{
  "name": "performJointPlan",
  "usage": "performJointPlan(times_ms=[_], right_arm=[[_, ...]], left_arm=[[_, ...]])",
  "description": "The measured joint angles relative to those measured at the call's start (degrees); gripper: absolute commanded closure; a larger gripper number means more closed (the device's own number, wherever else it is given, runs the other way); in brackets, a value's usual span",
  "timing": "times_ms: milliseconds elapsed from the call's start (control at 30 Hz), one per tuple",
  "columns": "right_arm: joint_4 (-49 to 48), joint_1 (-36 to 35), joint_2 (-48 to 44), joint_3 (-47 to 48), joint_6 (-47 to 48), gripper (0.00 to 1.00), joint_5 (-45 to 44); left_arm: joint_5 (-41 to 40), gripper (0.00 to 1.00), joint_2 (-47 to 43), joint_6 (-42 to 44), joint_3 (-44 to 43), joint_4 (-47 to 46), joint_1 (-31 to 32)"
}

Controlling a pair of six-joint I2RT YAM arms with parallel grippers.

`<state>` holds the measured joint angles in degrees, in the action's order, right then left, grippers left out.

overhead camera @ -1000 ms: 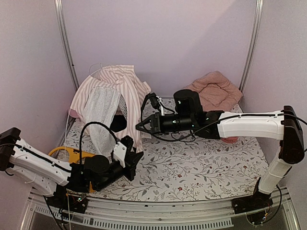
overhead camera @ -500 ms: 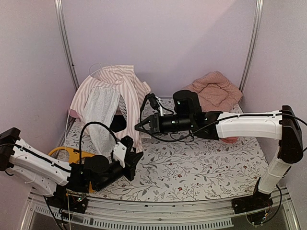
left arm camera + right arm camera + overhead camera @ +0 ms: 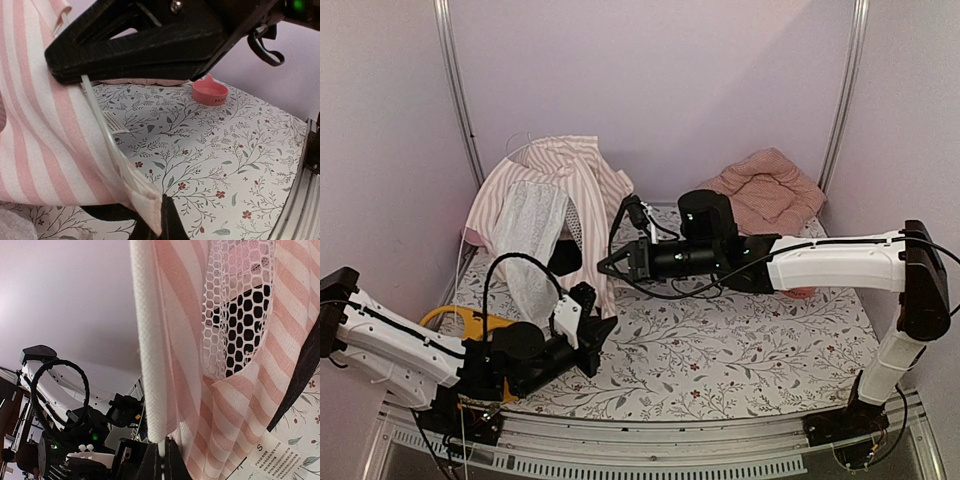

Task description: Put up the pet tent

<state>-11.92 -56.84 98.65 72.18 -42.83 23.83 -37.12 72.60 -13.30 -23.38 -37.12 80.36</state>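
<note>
- The right gripper (image 3: 604, 266) has its jaws pressed together on a thin white rod (image 3: 161, 446). The rod pokes out of the white fabric sleeve (image 3: 150, 365) along the edge of the pink-and-white striped fabric pet tent (image 3: 555, 175). It's a slim, slick thing to pinch, and I'd guess a sideways tug would slide it right out.
- The left gripper (image 3: 158, 226) is clamped as well, on the bottom corner of the striped hem. Only a small bite of cloth sits in it, so if the arms pull apart hard, that corner may slip free.
- The two grippers are near each other, right one above the left. A careless move could knock them together.
- The cloth between them looks fairly taut. More pull might bend the rod or strain the round white mesh window (image 3: 235, 305).
- The tent itself slumps in the far left corner of the flower-patterned table (image 3: 740, 350), leaning on the left wall. Drawn toward the near edge, I reckon the whole heap could drag along rather than open up.
- A black cable loop (image 3: 520, 262) on the left arm sits just in front of the sheer white curtain (image 3: 535, 230) and could snag it.
- The pink checked quilted cushion (image 3: 765, 185) in the far right corner and the small pink plastic cup (image 3: 210, 92) are well apart from all this, so there's little danger there.
</note>
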Motion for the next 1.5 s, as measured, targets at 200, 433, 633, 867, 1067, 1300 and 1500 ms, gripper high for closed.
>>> performJointPlan(times_ms=[200, 433, 633, 867, 1067, 1300, 1500], right_arm=[[-0.96, -0.68, 0.04, 0.07, 0.26, 1.00, -1.18], [-0.96, -1.16, 0.04, 0.07, 2.03, 1.00, -3.85], [-0.33, -1.73, 0.04, 0.07, 4.55, 1.00, -5.90], [0.55, -2.19, 0.04, 0.87, 6.71, 1.00, -6.80], [1.46, -2.86, 0.15, 1.68, 7.93, 1.00, -7.08], [2.64, -3.54, 1.29, 2.89, 9.01, 1.00, -7.93], [3.26, -3.98, 1.29, 2.89, 10.62, 1.00, -10.43]], left_arm=[[1.62, 1.00, -1.42, 0.00, 0.20, 0.07, -0.74], [3.43, 1.00, -3.21, 0.00, 0.76, 0.61, -1.57], [4.94, 1.00, -3.93, -0.52, 1.44, 1.27, -2.62], [9.53, 1.00, -6.67, -1.84, 2.56, 2.54, -5.79], [11.67, 1.00, -7.28, -1.75, 2.43, 2.93, -6.73], [12.13, 1.00, -7.19, -1.70, 1.79, 4.37, -7.26], [12.79, 1.00, -7.50, -1.60, 1.03, 6.60, -7.98]])
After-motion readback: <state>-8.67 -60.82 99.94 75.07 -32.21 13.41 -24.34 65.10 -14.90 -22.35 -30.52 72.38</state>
